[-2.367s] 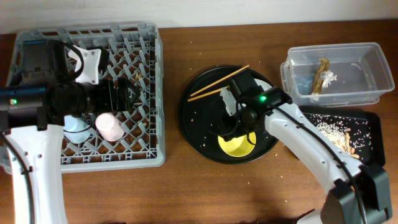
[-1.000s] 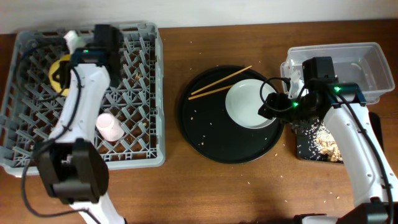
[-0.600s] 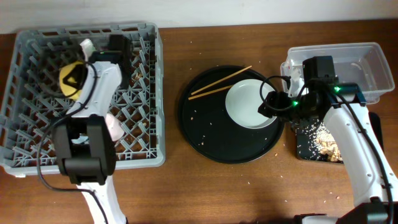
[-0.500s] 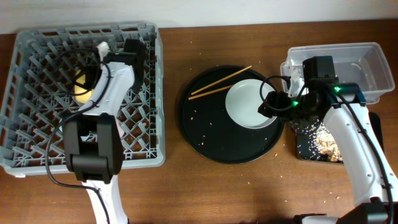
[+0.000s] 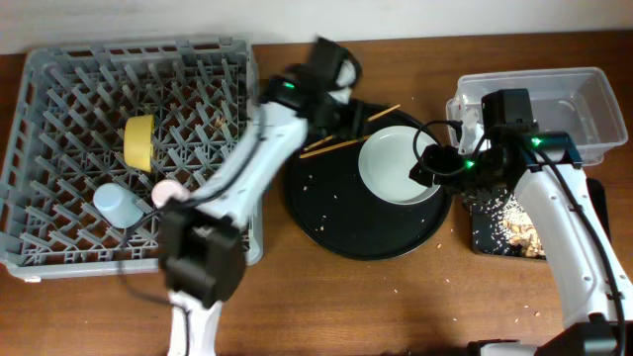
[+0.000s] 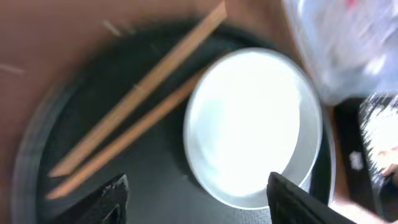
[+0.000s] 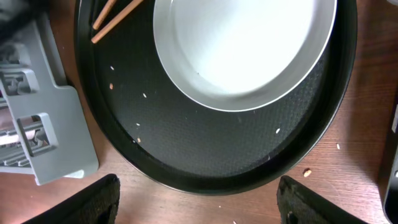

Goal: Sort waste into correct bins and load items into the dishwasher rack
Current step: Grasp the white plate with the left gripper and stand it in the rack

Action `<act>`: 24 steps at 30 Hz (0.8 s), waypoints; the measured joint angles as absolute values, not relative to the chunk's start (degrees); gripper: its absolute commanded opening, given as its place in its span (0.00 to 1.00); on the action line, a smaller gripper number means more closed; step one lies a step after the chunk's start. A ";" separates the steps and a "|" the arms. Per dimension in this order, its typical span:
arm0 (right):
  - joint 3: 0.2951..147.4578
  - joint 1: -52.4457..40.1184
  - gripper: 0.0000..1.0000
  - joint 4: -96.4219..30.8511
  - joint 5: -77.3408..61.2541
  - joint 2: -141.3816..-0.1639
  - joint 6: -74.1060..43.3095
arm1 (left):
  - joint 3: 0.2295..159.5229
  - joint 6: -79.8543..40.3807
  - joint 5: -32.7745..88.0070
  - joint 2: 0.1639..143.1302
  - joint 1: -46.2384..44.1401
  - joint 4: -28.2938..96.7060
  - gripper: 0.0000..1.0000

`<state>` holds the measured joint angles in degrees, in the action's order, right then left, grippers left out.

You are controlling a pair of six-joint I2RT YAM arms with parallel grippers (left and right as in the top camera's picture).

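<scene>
A white plate (image 5: 396, 166) and two wooden chopsticks (image 5: 346, 133) lie on the round black tray (image 5: 336, 222). My left gripper (image 5: 348, 114) is open and empty above the tray's upper left, over the chopsticks (image 6: 137, 124) and beside the plate (image 6: 249, 124); the left wrist view (image 6: 196, 186) is blurred. My right gripper (image 5: 427, 166) is open and empty at the plate's right edge, and the right wrist view (image 7: 198, 186) shows the plate (image 7: 242, 50) below it. The grey dishwasher rack (image 5: 59, 259) holds a yellow bowl (image 5: 140, 140), a blue cup (image 5: 117, 206) and a pink cup (image 5: 166, 190).
A clear plastic bin (image 5: 554, 148) with some waste stands at the back right. A black rectangular tray (image 5: 495, 232) with rice and crumbs lies below it. Crumbs are scattered on the round tray (image 7: 205, 155) and on the table. The rack's corner (image 7: 43, 118) shows in the right wrist view.
My left arm has swung right from the rack to the black tray, leaving the yellow bowl in the rack. The right arm has moved right and slightly up.
</scene>
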<state>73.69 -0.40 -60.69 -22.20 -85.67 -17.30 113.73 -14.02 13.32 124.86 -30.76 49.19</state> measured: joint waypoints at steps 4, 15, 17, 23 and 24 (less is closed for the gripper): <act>73.69 -0.40 0.82 -60.71 -22.17 -85.67 -17.34 | 113.14 -14.22 14.87 132.92 -34.26 48.60 0.58; 73.69 -0.40 0.82 -60.77 -22.17 -85.67 -17.32 | 115.57 -13.89 16.10 137.51 -31.97 61.12 0.00; 73.69 -0.40 0.82 -60.75 -22.20 -85.67 -17.37 | 116.46 -12.84 14.50 133.91 -27.68 65.73 0.00; 73.69 -0.40 0.82 -60.69 -22.17 -85.67 -17.34 | 119.42 -11.33 -27.64 104.49 -12.47 77.32 0.00; 73.69 -0.40 0.82 -60.71 -22.17 -85.67 -17.32 | 119.59 -11.33 -33.61 103.63 -11.44 77.32 0.00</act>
